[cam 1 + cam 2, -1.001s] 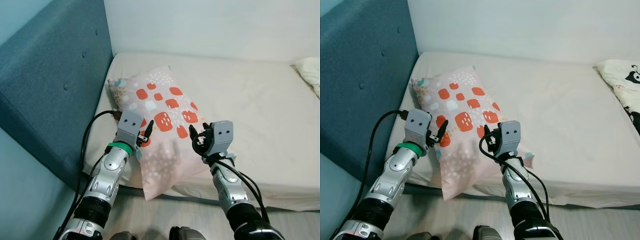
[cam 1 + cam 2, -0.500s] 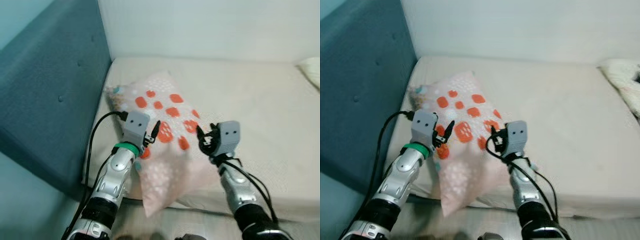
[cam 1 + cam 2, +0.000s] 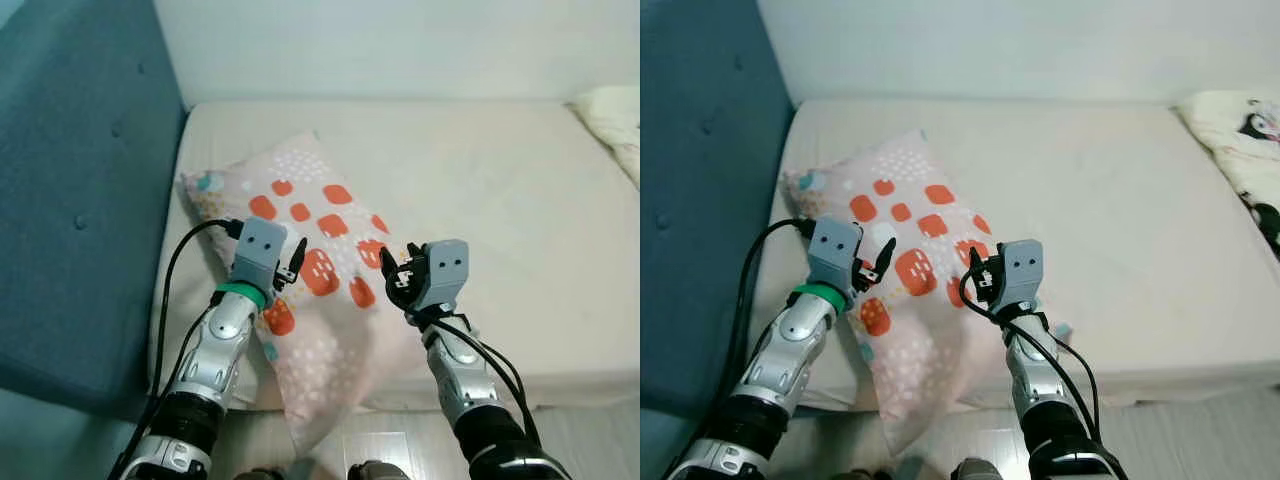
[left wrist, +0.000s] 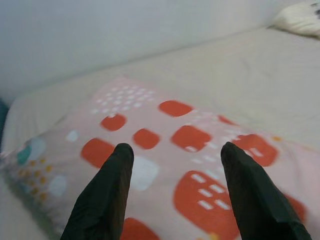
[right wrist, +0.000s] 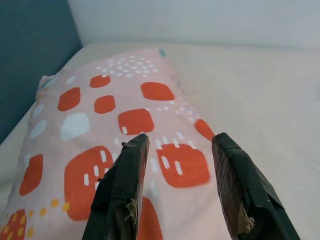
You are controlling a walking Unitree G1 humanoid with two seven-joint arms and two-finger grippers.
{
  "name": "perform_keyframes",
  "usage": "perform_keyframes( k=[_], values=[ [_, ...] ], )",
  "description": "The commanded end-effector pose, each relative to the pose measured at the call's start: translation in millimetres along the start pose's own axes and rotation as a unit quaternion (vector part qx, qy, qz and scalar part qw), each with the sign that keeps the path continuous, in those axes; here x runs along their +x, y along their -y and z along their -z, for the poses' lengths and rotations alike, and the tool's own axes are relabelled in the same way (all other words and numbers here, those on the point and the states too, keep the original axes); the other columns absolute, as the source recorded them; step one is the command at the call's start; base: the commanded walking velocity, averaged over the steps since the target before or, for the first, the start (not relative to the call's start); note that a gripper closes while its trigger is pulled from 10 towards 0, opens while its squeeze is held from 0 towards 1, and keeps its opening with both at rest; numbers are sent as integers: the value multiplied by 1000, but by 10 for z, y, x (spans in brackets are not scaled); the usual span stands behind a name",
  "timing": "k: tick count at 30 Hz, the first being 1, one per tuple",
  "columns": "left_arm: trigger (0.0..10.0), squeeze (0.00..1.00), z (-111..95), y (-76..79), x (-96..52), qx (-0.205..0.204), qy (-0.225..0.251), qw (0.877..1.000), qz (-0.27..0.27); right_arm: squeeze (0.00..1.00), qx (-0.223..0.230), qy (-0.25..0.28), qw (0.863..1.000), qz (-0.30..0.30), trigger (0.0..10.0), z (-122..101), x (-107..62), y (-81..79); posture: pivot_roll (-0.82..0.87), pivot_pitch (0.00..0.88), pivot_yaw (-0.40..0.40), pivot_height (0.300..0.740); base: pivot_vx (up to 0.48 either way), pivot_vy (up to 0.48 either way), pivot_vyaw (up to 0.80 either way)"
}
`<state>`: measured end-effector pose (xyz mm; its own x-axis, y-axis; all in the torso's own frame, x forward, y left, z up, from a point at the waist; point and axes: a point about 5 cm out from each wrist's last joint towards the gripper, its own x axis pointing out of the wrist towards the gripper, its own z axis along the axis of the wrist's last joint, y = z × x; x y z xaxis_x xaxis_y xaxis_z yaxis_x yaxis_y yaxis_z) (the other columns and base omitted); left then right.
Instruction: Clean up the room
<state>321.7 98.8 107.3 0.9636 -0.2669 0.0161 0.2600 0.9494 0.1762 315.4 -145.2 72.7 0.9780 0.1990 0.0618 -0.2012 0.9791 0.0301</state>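
While the left gripper (image 3: 292, 268) and right gripper (image 3: 395, 278) hover with fingers spread wide and empty above it, the pillow (image 3: 310, 290) lies on the bed (image 3: 500, 200), one corner hanging off the edge — likely soft, light and floppy, best pinched at opposite side edges.
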Motion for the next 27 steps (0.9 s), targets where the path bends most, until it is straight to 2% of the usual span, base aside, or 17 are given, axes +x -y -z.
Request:
perform_keyframes(
  k=[1, 5, 27],
  values=[
    [10000, 0, 90, 8, -42, -1, -17, 1000, 4, 0, 3, -13, 1000, 1, 10000, 69, -53, 4, -6, 0, 32, 734, 0, 0, 0],
    [10000, 0, 97, 8, -48, 0, -18, 1000, 4, 0, 2, -14, 1000, 1, 10000, 74, -56, -4, -5, 0, 33, 734, 0, 0, 0],
    [10000, 0, 120, 3, -42, 4, -25, 1000, 3, 0, 7, -15, 1000, -8, 10000, 68, -38, -26, -5, 0, 33, 649, 0, 0, 0]
  ],
)
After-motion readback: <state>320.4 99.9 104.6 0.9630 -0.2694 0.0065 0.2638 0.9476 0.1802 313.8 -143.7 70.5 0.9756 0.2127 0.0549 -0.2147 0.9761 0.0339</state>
